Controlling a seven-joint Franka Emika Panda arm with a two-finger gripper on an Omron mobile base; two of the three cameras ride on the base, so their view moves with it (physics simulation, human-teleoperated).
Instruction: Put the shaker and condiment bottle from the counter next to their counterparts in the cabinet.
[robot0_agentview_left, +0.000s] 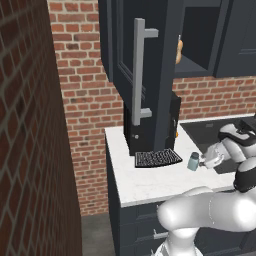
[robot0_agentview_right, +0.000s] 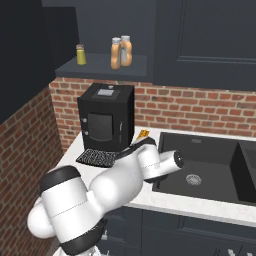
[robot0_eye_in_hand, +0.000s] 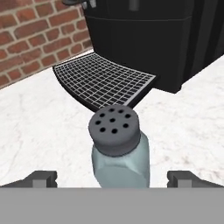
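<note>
We saw shaker (robot0_eye_in_hand: 119, 151) upright on counter (robot0_eye_in_hand: 39, 131), just in front of coffee machine (robot0_eye_in_hand: 144, 39) grille. Our jaws stood wide open either side of shaker, gripping nothing. Orange bottle (robot0_agentview_right: 144, 134) beside machine.

A black coffee machine (robot0_agentview_right: 106, 117) stands against the red brick wall (robot0_agentview_right: 200, 112), its curved wire-mesh drip tray (robot0_eye_in_hand: 103, 81) jutting forward; a dark sink basin (robot0_agentview_right: 200, 172) lies to one side

Bare counter (robot0_eye_in_hand: 39, 127) flanks shaker (robot0_eye_in_hand: 119, 153); coffee machine (robot0_eye_in_hand: 144, 39) blocks behind.
</note>
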